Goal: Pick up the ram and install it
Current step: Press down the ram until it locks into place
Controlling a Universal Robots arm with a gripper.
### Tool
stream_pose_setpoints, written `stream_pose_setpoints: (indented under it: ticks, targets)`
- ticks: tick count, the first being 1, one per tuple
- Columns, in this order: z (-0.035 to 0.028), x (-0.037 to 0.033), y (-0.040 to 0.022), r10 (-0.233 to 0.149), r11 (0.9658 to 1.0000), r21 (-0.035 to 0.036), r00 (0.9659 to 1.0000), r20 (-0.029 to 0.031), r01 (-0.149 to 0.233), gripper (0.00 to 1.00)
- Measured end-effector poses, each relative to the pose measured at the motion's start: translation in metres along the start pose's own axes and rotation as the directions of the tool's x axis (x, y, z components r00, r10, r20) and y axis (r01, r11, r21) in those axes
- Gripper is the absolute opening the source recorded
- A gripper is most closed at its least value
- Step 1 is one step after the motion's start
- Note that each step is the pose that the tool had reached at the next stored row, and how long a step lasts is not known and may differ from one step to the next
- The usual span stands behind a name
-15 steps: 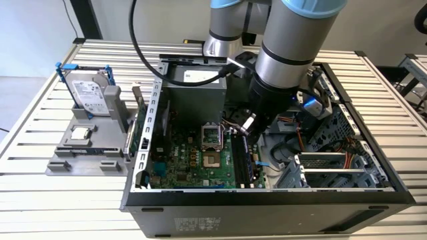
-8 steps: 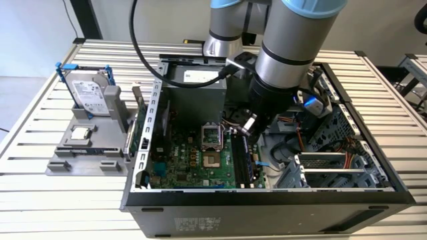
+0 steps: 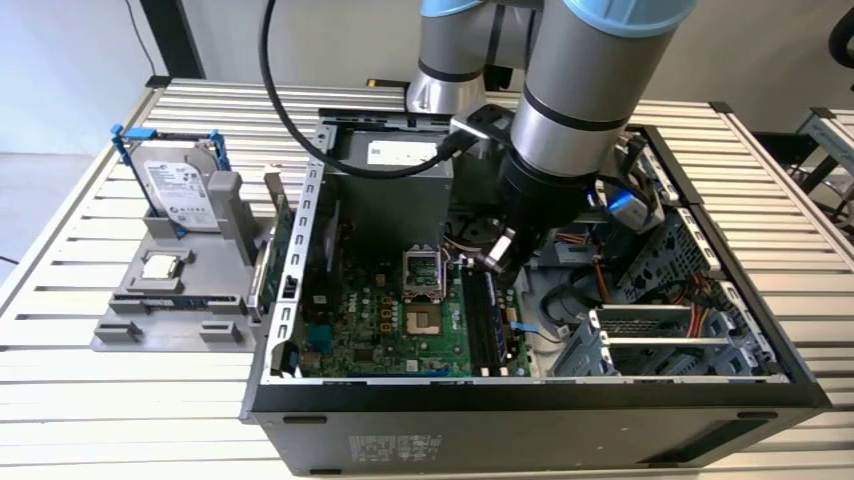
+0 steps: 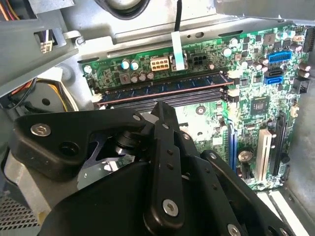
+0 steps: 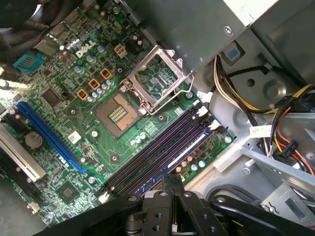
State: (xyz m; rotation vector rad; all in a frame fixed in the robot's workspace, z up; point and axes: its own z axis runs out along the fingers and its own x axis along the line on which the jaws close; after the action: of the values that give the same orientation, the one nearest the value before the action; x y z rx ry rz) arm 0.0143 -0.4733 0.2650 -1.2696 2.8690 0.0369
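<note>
The ram (image 4: 162, 88) is a long stick with dark chips, standing on edge in one of the memory slots on the green motherboard (image 5: 74, 93). It also shows in the first wrist view as the ram (image 5: 187, 149) and in the exterior view as the ram (image 3: 506, 322). My gripper (image 3: 499, 252) hangs inside the open computer case, right over the row of slots. Its black fingers (image 5: 172, 183) are pressed together with nothing between them, so it is shut. In the second wrist view the fingertips (image 4: 163, 107) sit just beside the ram; I cannot tell whether they touch it.
The case walls (image 3: 300, 250) surround the arm, with cable bundles (image 5: 290, 123) and a drive cage (image 3: 667, 330) on the exterior view's right. The processor socket (image 5: 118, 112) lies open beside the slots. A grey fixture (image 3: 174, 320) outside the case holds a hard drive (image 3: 174, 190) and a processor chip (image 3: 160, 267).
</note>
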Motion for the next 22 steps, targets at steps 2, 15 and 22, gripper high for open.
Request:
stream_pose_setpoints:
  ticks: [2, 15, 22]
  targets:
    - [0.0003, 0.0, 0.0, -0.013, 0.9999, -0.0011, 0.9999, 0.0007, 0.013, 0.0]
    - [0.0033, 0.0, -0.0002, -0.174, 0.9844, -0.0236, 0.9845, 0.0208, 0.175, 0.0]
    - [0.0034, -0.0001, -0.0002, -0.283, 0.9586, -0.0258, 0.9589, 0.0198, 0.283, 0.0]
